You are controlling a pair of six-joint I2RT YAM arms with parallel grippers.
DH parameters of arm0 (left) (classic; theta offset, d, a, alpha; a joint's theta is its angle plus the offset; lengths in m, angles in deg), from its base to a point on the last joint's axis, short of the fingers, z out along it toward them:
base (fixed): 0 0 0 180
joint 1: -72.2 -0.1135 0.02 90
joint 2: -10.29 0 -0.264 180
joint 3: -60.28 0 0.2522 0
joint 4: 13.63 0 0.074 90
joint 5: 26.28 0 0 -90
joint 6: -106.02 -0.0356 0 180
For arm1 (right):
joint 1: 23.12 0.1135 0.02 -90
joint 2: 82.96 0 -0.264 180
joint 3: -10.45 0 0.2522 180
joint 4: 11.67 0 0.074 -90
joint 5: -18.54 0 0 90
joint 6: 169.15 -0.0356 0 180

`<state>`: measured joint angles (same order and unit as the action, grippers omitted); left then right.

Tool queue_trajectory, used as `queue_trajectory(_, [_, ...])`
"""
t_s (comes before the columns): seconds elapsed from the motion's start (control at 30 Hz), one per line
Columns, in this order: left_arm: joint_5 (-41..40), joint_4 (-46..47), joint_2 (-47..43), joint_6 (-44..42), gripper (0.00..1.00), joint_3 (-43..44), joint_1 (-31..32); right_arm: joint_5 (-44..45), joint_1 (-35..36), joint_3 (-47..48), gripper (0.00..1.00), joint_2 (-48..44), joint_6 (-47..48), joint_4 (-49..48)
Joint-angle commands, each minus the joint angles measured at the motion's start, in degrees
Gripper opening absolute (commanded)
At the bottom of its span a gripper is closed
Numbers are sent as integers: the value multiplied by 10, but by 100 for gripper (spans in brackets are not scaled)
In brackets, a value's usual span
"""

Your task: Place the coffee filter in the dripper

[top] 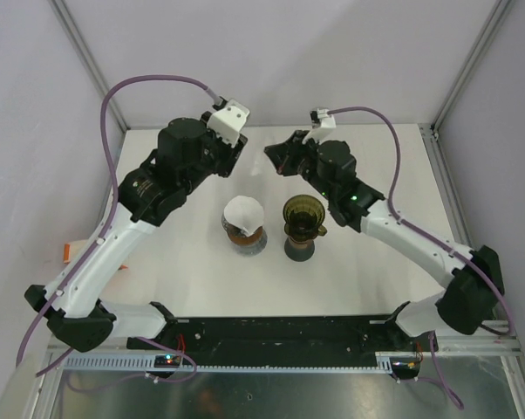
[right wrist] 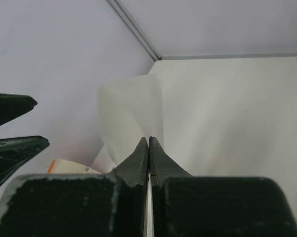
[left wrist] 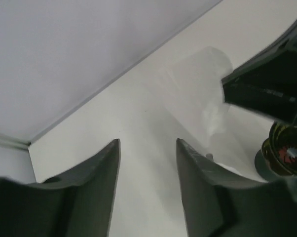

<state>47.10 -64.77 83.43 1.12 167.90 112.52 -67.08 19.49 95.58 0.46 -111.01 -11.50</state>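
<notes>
My right gripper [right wrist: 148, 139] is shut on one white paper coffee filter [right wrist: 131, 113] and holds it in the air above the far middle of the table. The filter also shows in the left wrist view [left wrist: 200, 69], thin and see-through. My left gripper [left wrist: 148, 142] is open and empty, its fingers [right wrist: 15, 148] a short way to the filter's left. In the top view the two grippers face each other, left [top: 236, 161] and right [top: 271, 157]. The dark olive dripper [top: 303, 214] stands upright on a dark base nearer the arms, its top empty; it also shows in the left wrist view [left wrist: 285, 148].
A stack of white filters sits on a cup [top: 243, 223] just left of the dripper. The white enclosure walls [top: 271, 52] stand close behind the grippers. A black rail [top: 280, 336] runs along the near edge.
</notes>
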Motion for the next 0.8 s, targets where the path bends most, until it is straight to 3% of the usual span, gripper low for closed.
queue_trajectory(0.0, [86,-2,-20,17,61,11,4,-10,-20,26,0,-87,75,104])
queue_trajectory(0.13, [148,-31,-22,21,79,34,3,-10,-47,69,0,-141,126,270])
queue_trajectory(0.37, [186,-39,-7,24,82,30,4,-35,-71,219,0,-139,181,586])
queue_trajectory(0.77, [227,-40,-1,24,84,11,3,-101,-73,309,0,-90,197,812])
